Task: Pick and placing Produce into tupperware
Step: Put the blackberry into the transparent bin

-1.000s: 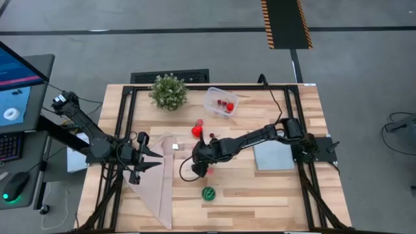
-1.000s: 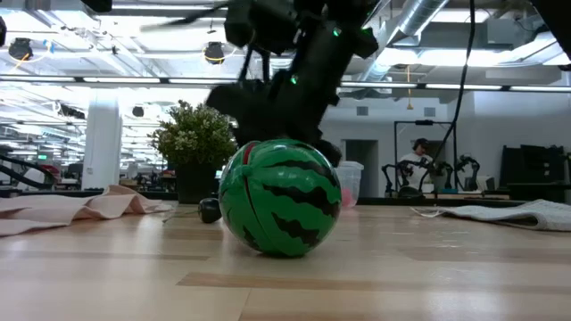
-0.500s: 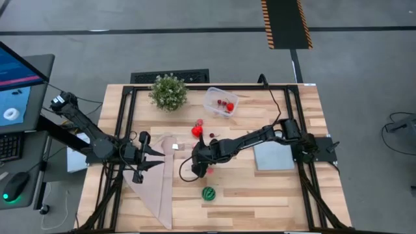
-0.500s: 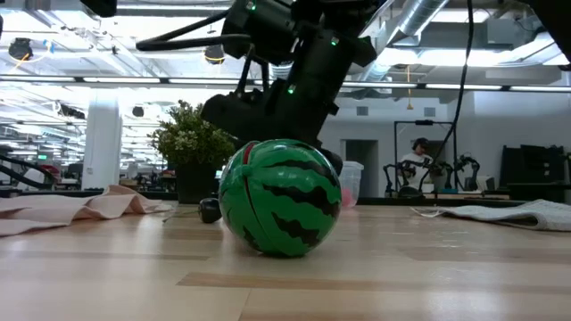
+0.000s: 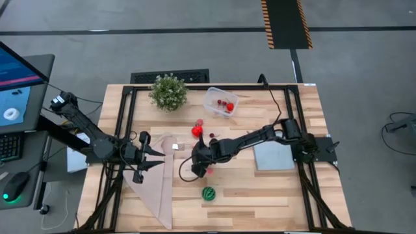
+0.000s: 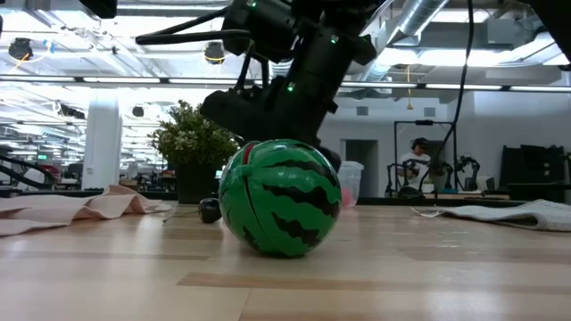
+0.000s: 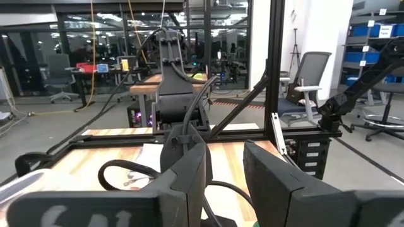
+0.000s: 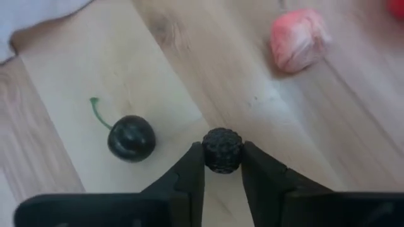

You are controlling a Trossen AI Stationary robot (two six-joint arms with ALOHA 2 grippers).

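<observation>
Right gripper [image 8: 222, 169] low over table centre, fingers pinching dark bumpy berry [image 8: 221, 150]. Dark cherry [image 8: 130, 137] with green stem just beside it on wood; pink piece [image 8: 297, 39] lies apart. Green striped ball [image 5: 208, 193] near front edge. Tupperware [image 5: 220, 102] at far side, red pieces inside. Left gripper [image 5: 158, 158] idle over beige cloth [image 5: 153, 185] at left, fingers narrowly parted, holding nothing.

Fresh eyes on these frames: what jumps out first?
The green striped ball fills the low view, lying alone near the table's front edge. Behind it, mid-table, the right gripper has its fingers on either side of a small dark bumpy berry, with a dark cherry and a pink piece close by. The tupperware at the back holds a few red pieces.
</observation>
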